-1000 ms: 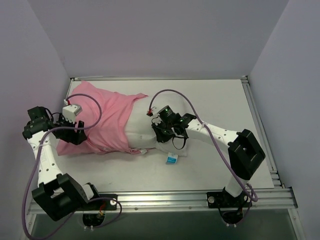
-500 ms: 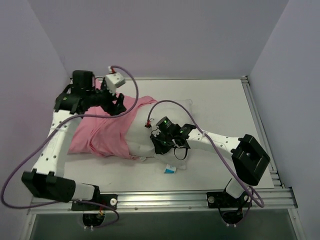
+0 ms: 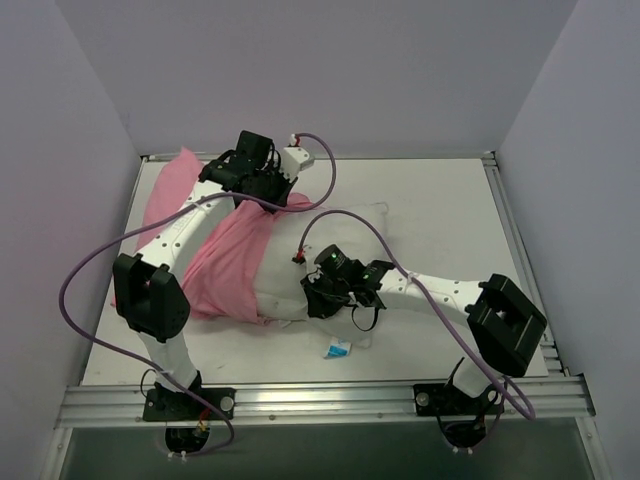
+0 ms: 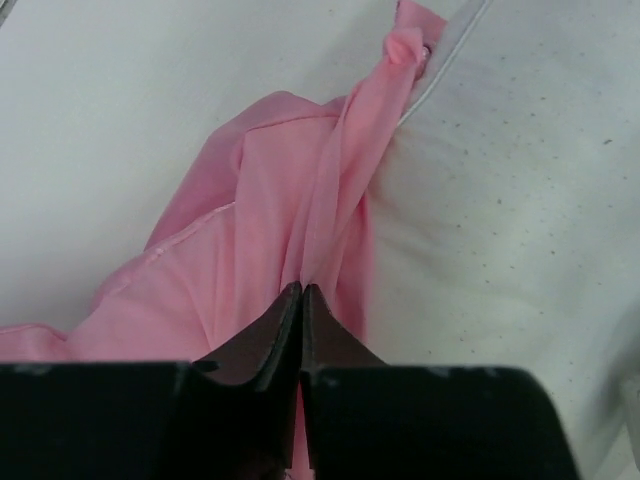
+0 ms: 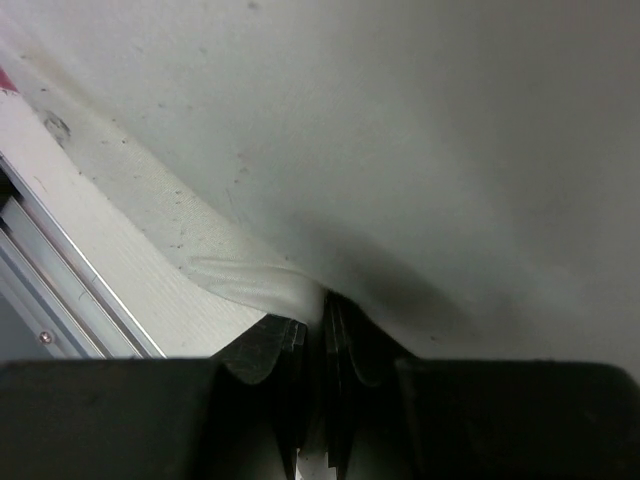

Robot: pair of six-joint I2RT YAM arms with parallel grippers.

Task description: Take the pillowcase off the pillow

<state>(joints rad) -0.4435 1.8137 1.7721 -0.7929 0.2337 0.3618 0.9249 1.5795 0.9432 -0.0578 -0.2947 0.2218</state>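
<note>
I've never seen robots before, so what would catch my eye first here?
A bright pink pillowcase is bunched over the left part of a white pillow on the table. The left end effector pinches a pink fold at the far side, while the right end effector clamps the pillow's near edge.

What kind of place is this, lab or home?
Probably a lab test cell: a white table edged with aluminium rail, plain lavender walls boxing it in, left arm and right arm bolted at the near edge.

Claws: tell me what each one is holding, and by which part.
The left claw pinches a gathered fold of the pink pillowcase. The right claw pinches a fold at the edge of the white pillow.
</note>
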